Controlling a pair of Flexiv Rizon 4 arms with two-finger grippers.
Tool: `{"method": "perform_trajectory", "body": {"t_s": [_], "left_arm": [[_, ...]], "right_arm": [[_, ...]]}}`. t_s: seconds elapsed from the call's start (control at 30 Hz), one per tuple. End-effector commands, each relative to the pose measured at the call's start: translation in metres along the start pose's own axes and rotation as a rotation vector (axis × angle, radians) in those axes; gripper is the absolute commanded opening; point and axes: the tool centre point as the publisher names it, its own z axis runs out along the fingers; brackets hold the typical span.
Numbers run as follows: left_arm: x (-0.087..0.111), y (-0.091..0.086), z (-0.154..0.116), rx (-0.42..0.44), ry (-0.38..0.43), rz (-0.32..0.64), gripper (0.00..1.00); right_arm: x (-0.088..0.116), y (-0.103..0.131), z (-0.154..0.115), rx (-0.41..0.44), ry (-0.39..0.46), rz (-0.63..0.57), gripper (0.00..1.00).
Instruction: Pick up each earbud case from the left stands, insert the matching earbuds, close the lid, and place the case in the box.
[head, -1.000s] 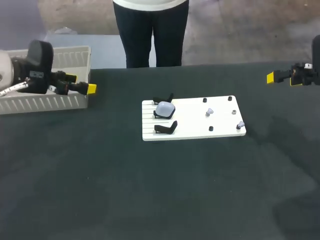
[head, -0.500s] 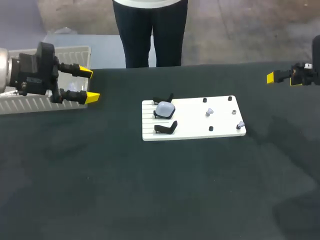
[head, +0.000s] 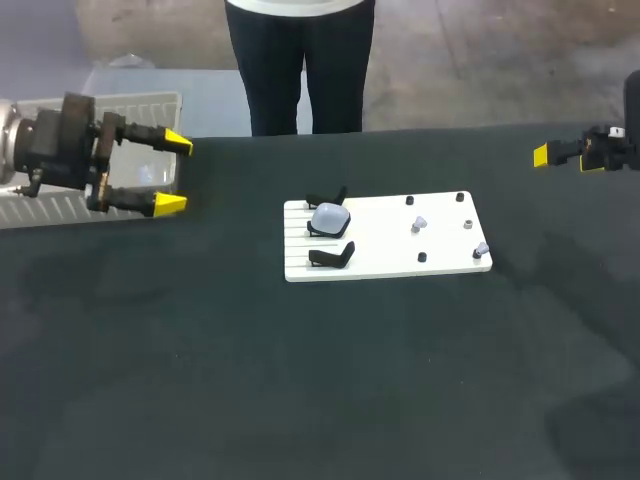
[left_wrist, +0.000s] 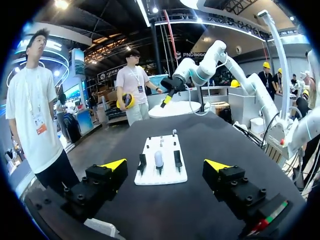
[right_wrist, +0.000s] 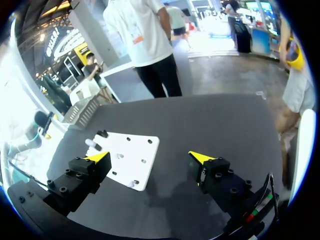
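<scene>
Two tools hang over the dark surface (head: 300, 380), well apart, one at each side.

The left tool (head: 171, 174) is at the surface's left edge, just in front of the right end of the grey slatted box (head: 140, 100), which sits at the far left corner. Its yellow-tipped fingers are spread wide and there is nothing between them. In its wrist view the white board (left_wrist: 160, 177) lies well ahead, seen through the gap between the fingers.

The right tool (right_wrist: 149, 158) is over the far right edge of the surface. Its fingers are also wide apart and hold nothing. The board lies ahead of it on the surface, nearer to one finger than the other.

The board lies flat near the middle of the surface. At its left end a rounded, pale earbud case (head: 329, 217) with its lid down sits between two black stands (head: 332, 257), one on its far side and one on its near side; both of these carry nothing. Two small pale earbuds (head: 419, 223) stand on the board's right half, one near the middle of that half and one by the near right corner. A few small black pegs (head: 409, 201) dot the same half.
</scene>
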Motion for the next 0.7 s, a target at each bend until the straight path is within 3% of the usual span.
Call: {"method": "perform_trajectory", "body": {"t_s": [0.03, 0.17, 0.47, 0.7], "left_arm": [[0.003, 0.000, 0.020, 0.002, 0.016, -0.031, 1.00], [0.007, -0.001, 0.035, -0.041, 0.037, -0.048, 1.00], [0.021, 0.009, 0.084, -0.002, 0.039, -0.045, 1.00], [0.029, 0.013, 0.122, -0.018, 0.035, -0.041, 1.00]], "right_arm": [[0.000, 0.001, 0.000, 0.006, 0.000, 0.001, 1.00], [0.000, 0.001, 0.000, 0.006, 0.000, 0.001, 1.00], [0.000, 0.001, 0.000, 0.006, 0.000, 0.001, 1.00], [0.000, 0.001, 0.000, 0.006, 0.000, 0.001, 1.00]]}}
